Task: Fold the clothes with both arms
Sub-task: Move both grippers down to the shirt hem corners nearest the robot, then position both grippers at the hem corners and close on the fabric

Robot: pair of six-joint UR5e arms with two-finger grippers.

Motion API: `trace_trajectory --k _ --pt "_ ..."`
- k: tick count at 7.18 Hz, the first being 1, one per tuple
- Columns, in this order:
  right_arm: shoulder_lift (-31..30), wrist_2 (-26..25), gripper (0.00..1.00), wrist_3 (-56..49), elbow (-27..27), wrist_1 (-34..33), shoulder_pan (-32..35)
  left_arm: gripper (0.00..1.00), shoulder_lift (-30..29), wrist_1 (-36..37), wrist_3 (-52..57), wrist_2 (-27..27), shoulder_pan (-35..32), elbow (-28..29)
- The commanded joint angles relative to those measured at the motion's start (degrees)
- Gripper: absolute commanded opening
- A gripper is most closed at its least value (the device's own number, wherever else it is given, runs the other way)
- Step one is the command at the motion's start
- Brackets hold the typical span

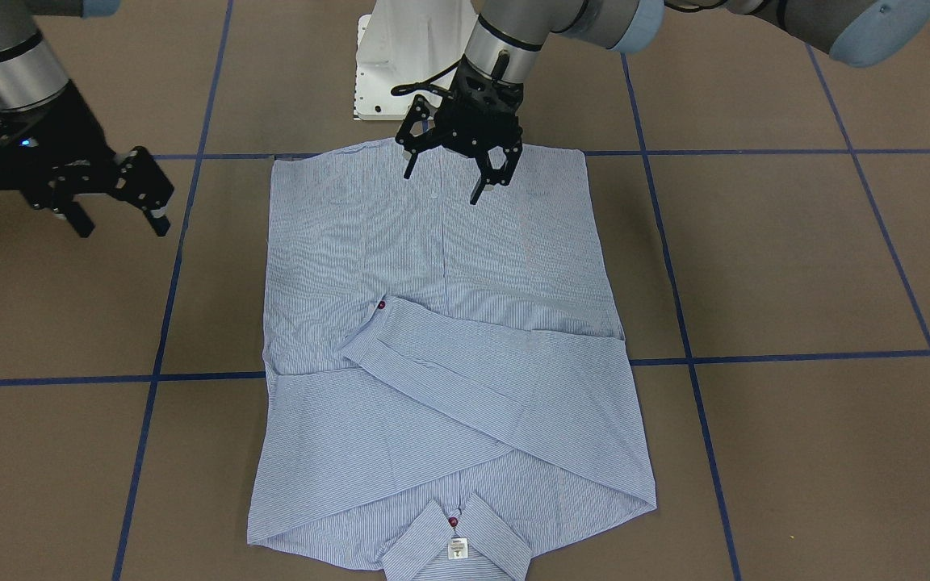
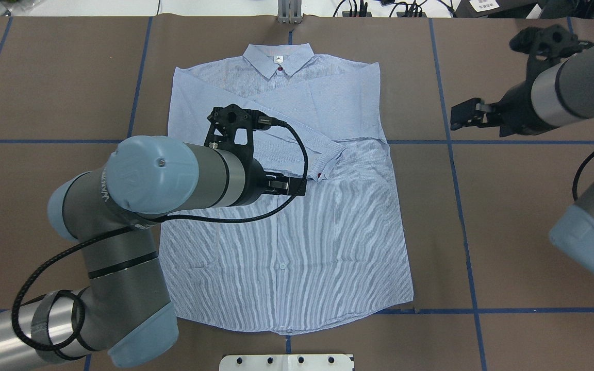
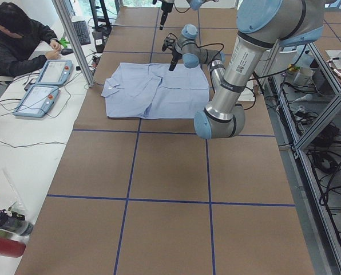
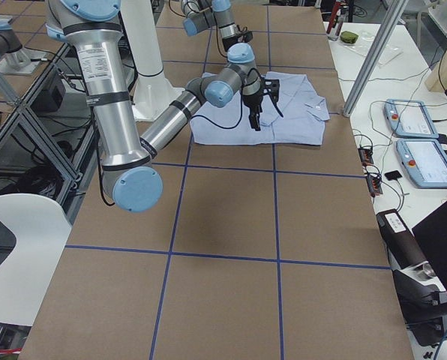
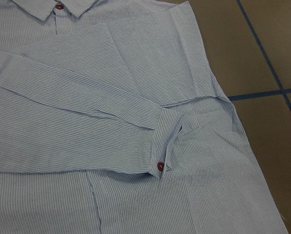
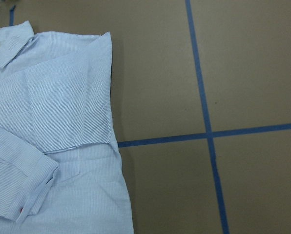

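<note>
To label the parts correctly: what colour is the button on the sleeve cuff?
Dark red; the cuff button shows best in the left wrist-mounted view.

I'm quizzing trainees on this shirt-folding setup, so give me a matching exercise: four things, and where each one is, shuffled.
1 left end effector
2 right end effector
3 collar
4 cuff

A over bare table, beside the shirt
B at the shirt's end nearest the front-facing camera
C above the shirt
D lying across the shirt's front

Pairs: 1-C, 2-A, 3-B, 4-D
</note>
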Motion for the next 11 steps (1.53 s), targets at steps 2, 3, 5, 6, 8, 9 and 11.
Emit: trace_trajectory --k 2,3,5,6,8,9,11 --pt "-3.66 -16.26 1.00 15.58 7.14 -0.01 -18.95 1.00 15.62 0.63 5.43 -1.08 -1.38 -11.10" --pt "-4.02 -20.39 1.00 18.13 7.24 -0.10 -22.92 1.00 23.08 0.02 5.57 -1.08 -1.38 -14.55" --pt "-4.38 -23.07 1.00 20.53 7.24 -0.10 -25.68 1.00 35.58 -10.81 -2.45 -0.38 -0.25 -17.13" --pt "-4.46 -24.20 1.00 20.79 7.24 -0.10 -26.03 1.00 40.33 -17.41 -5.56 1.28 2.80 -16.96" --pt "-4.46 -24.39 1.00 20.80 7.24 -0.10 -25.95 1.00 41.09 -17.48 -12.50 8.47 10.53 -13.20" --pt "-4.46 -24.74 1.00 20.80 7.24 -0.10 -25.95 1.00 39.43 -17.48 -14.54 10.42 12.74 -10.48" --pt "-4.46 -24.83 1.00 20.80 7.24 -0.10 -25.95 0.97 38.19 -17.39 -16.76 11.31 15.04 -8.78"
